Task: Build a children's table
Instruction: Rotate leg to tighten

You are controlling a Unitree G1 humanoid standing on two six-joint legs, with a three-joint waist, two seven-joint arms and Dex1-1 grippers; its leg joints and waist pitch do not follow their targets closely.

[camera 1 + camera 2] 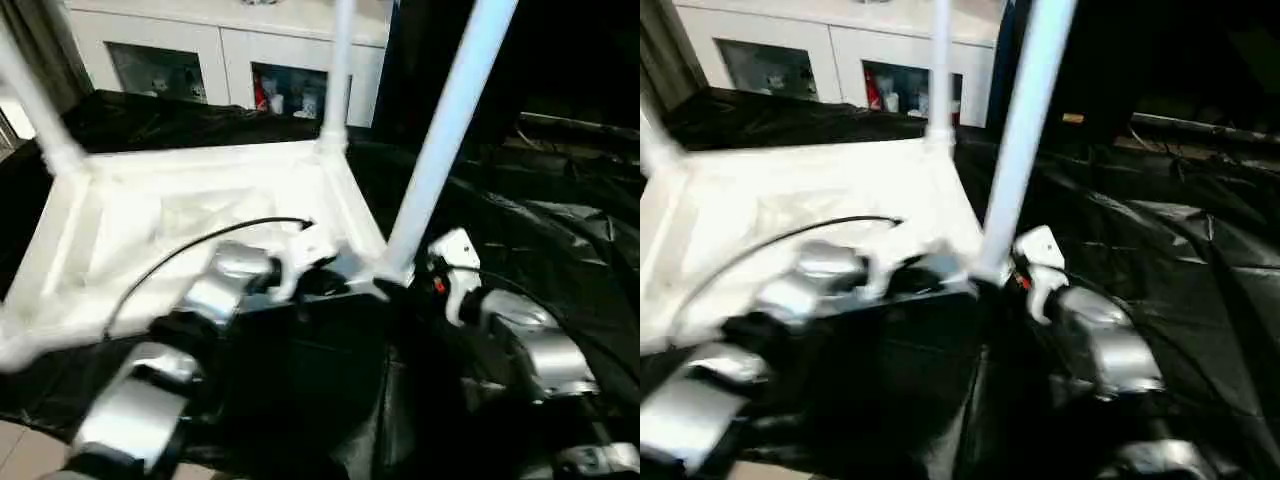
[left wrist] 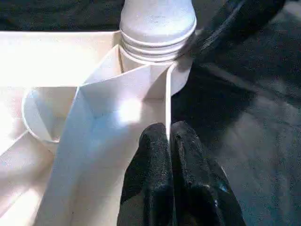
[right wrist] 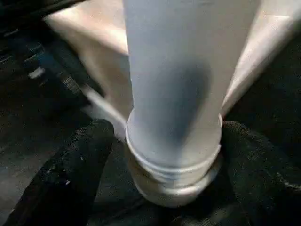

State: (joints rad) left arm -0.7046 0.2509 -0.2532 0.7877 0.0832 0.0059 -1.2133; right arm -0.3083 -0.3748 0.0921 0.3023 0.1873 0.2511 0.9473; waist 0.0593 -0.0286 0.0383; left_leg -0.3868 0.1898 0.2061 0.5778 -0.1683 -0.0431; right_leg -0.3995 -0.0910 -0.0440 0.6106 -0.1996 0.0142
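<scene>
The tabletop (image 1: 190,230) is lying underside up on the black sheet (image 1: 560,260), and three legs are standing up from its corner sockets; the leg (image 1: 450,130) nearest the robot is sitting in the near corner socket, directly between the two black fingers (image 3: 70,174) of the right gripper (image 3: 174,165); those jaws are standing released, one finger to each side of the leg's collared end with a gap showing on both sides, so nothing is gripping the leg just now. The left gripper (image 2: 170,141) is clenching its jaws on a thin upright rib of the tabletop, just short of that same socket, seemingly steadying the top.

The risks, as I judge them: with the right jaws slack, the leg may be only partly seated, and the collar's ridges are showing above the socket rim; it could lean or pop out if the arm brushes it while pulling away. The thin rib pinched by the left fingers may flex or slip free, letting the top slide on the sheet. The cable (image 1: 200,245) trailing across the tabletop could snag a rib.
</scene>
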